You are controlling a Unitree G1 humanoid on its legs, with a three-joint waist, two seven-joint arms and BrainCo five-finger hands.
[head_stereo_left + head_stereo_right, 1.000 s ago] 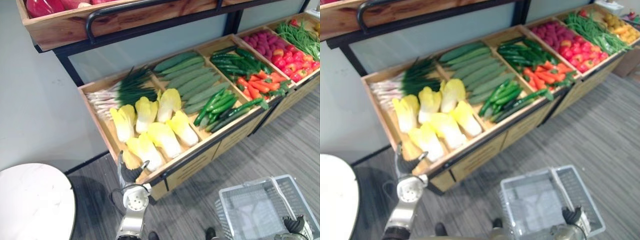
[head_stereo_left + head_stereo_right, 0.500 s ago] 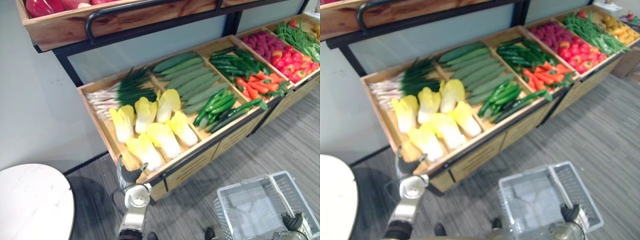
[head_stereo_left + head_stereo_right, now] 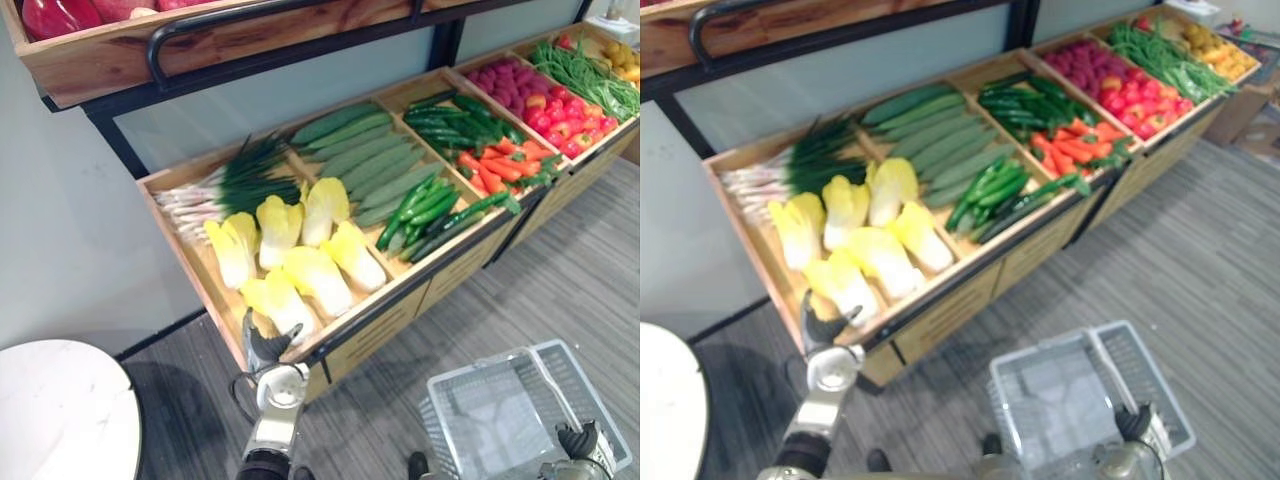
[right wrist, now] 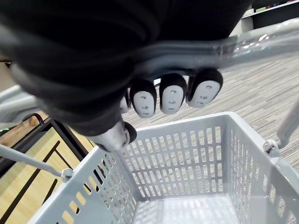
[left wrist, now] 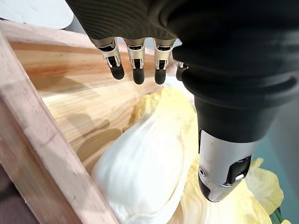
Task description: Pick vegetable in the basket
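Left wrist view: straight-fingered left hand is hovering above pale yellow cabbage. Right hand is clasping the handle of a grey plastic basket.

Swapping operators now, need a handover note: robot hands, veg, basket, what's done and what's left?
Left robot hand: open, fingers straight, poised over the nearest napa cabbage at the near-left corner of the wooden crate; no contact that I can see.
Right robot hand: fingers curled round the handle of the grey basket.
Done: nothing picked; the basket looks empty.
Left: grasp the cabbage, lift it out, and place it in the basket.
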